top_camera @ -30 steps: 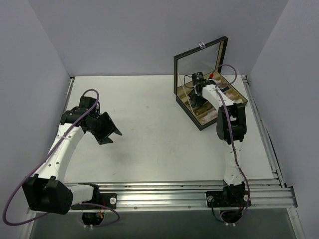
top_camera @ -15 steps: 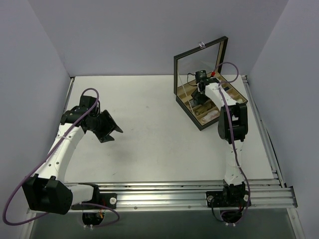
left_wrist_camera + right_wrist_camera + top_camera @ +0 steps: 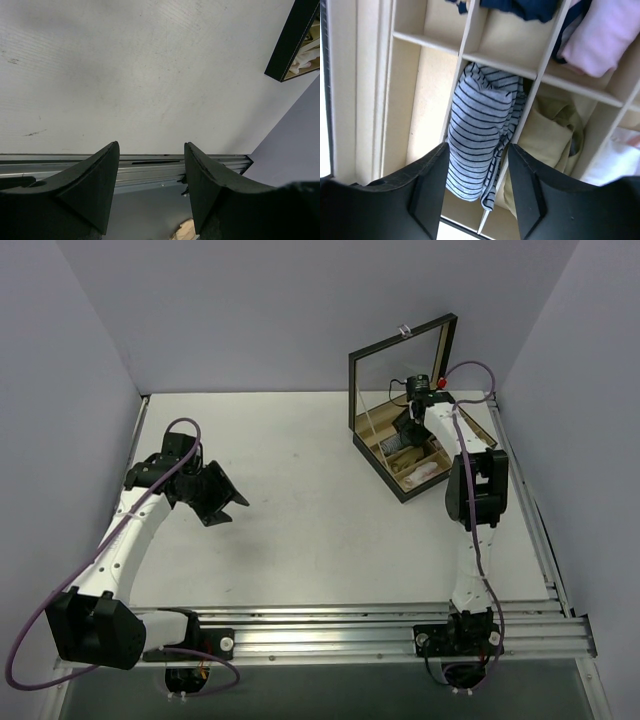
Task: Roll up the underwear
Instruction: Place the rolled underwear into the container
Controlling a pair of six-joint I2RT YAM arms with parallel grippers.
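The underwear [image 3: 480, 130] is grey cloth with fine dark stripes. It lies bunched in one long compartment of the divided box [image 3: 410, 105], with its right edge over a divider. My right gripper [image 3: 479, 150] is open and empty, hovering just above the underwear with one finger on each side of it. In the top view the right gripper [image 3: 408, 426] is over the open box [image 3: 398, 488] at the back right. My left gripper [image 3: 225, 506] is open and empty above the bare table at the left; it also shows in the left wrist view [image 3: 151, 150].
The box's mirrored lid [image 3: 400, 365] stands upright behind it. Neighbouring compartments hold a pink roll [image 3: 600, 35], a dark navy garment [image 3: 520, 7] and an olive-cream one [image 3: 550, 145]. Metal rails [image 3: 400, 625] run along the near table edge. The box corner shows in the left wrist view [image 3: 287, 45].
My right gripper has moved back and to the right over the box. The left arm has hardly moved.
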